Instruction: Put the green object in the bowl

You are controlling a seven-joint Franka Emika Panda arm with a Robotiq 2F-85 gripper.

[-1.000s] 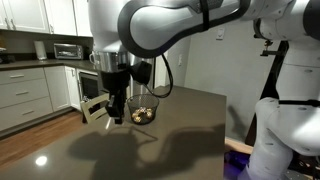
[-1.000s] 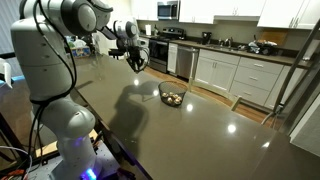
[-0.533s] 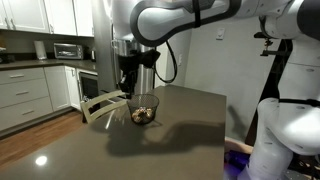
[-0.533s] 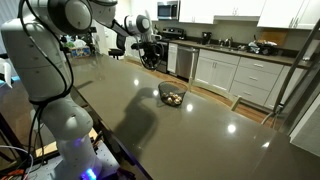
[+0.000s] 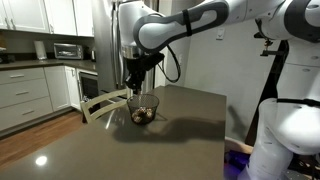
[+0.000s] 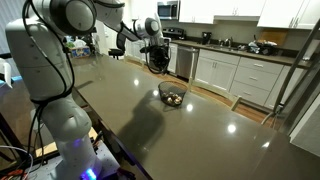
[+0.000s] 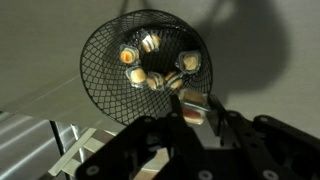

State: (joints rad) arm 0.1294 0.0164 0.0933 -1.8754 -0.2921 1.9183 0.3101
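Pincer (image 7: 197,118) shifted sideways, now above bowl (image 5: 145,108), higher than 1 s ago; clamped on green object (image 7: 193,106).

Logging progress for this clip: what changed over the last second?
The gripper rose from low beside the mesh bowl and moved across to hang above it, with the small pale green object in its grasp. The mesh bowl and its contents stayed put on the countertop.

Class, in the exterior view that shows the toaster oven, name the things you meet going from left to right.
Paper towel roll → toaster oven → bowl → robot base.
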